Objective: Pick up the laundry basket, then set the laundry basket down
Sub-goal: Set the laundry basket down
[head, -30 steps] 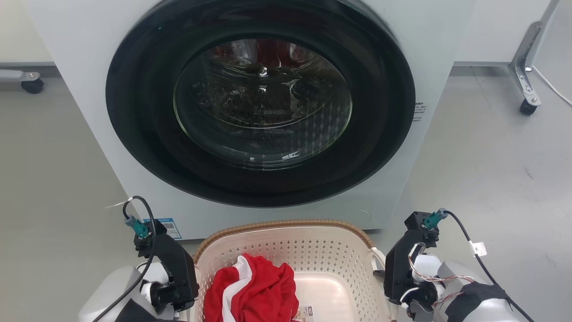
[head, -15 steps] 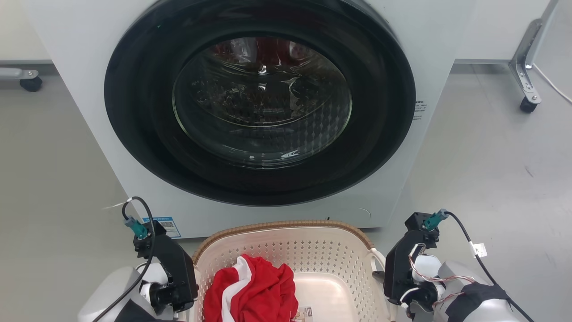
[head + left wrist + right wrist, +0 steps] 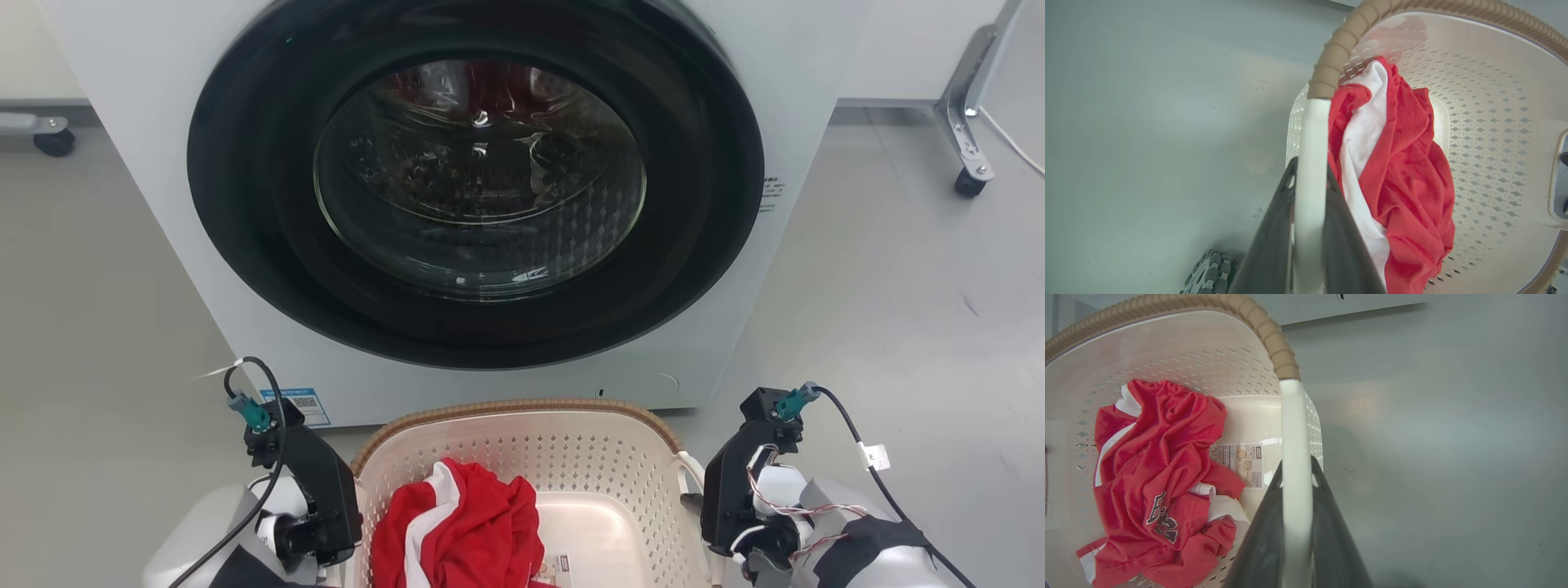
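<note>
Holding entry, one item: laundry basket [image 3: 571, 461], cream perforated plastic with a brown woven-look rim.

- Location: directly in front of the washing machine [image 3: 122, 163], below its round door [image 3: 478, 180].
- Base: cannot tell whether it is off the floor [image 3: 898, 286].
- Contents: one red and white garment [image 3: 457, 531], bunched in the left half as one faces the machine. A printed label [image 3: 1241, 459] lies on the bare basket bottom.
- Left tool [image 3: 1310, 167]: fingers closed narrowly on the white left handle [image 3: 1310, 134], one on each side of the bar.
- Right tool [image 3: 1297, 463]: likewise pinched on the white right handle [image 3: 1293, 416].
- Handling, as judged: light, since the load is a single soft garment. The shell looks stiff enough to keep its shape. The handles are thin and smooth, so they are likely to slip or pivot between the fingers.
- Best hold: both handles at mid-span, kept level so the off-centre garment does not tilt it.
- Setting down: flat, short of the machine's front panel.
</note>
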{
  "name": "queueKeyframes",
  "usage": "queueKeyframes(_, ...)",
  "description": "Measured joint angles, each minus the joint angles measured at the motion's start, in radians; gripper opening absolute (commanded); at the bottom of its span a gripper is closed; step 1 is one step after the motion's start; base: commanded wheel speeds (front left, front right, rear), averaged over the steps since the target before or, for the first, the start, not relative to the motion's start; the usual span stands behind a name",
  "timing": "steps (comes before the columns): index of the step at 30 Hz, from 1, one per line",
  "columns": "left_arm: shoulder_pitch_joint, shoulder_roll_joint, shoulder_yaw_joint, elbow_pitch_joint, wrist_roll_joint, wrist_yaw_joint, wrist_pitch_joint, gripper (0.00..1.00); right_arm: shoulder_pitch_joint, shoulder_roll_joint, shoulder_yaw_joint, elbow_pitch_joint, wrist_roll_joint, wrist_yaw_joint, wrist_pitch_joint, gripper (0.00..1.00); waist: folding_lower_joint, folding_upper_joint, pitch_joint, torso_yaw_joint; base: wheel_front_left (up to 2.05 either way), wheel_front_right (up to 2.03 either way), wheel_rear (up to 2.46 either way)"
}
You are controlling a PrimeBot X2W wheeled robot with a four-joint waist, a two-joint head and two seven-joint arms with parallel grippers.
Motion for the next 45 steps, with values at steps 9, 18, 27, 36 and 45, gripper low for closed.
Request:
queueKeyframes(9, -0.001, 0.010, -0.014, -0.033, 0.003, 0.000, -0.068, 0.00, -0.009, 0.000, 0.005, -0.009, 0.001, 0.000, -0.060, 0.00, 0.0001, 0.0000, 0.059, -0.001, 0.00, 0.00, 0.00)
queueKeyframes(18, -0.021, 0.010, -0.023, -0.055, 0.015, 0.000, -0.146, 0.00, -0.039, -0.003, 0.004, -0.011, -0.013, 0.000, -0.144, 0.00, 0.0001, 0.0000, 0.151, 0.000, 0.00, 0.00, 0.00)
queueKeyframes(27, -0.045, 0.008, -0.035, -0.068, 0.031, 0.000, -0.211, 0.00, -0.077, -0.006, 0.025, -0.012, -0.055, -0.009, -0.212, 0.00, 0.0002, 0.0001, 0.257, 0.004, 0.00, 0.00, 0.00)
queueKeyframes(36, -0.056, 0.005, -0.048, -0.076, 0.046, 0.000, -0.293, 0.00, -0.110, -0.008, 0.038, -0.011, -0.077, -0.026, -0.286, 0.00, 0.0003, 0.0001, 0.383, 0.005, 0.00, 0.00, 0.00)
queueKeyframes(45, -0.086, 0.000, -0.054, -0.086, 0.075, 0.000, -0.385, 0.00, -0.138, -0.012, 0.043, -0.012, -0.096, -0.031, -0.369, 0.00, 0.0003, 0.0001, 0.500, 0.006, 0.00, 0.00, 0.00)
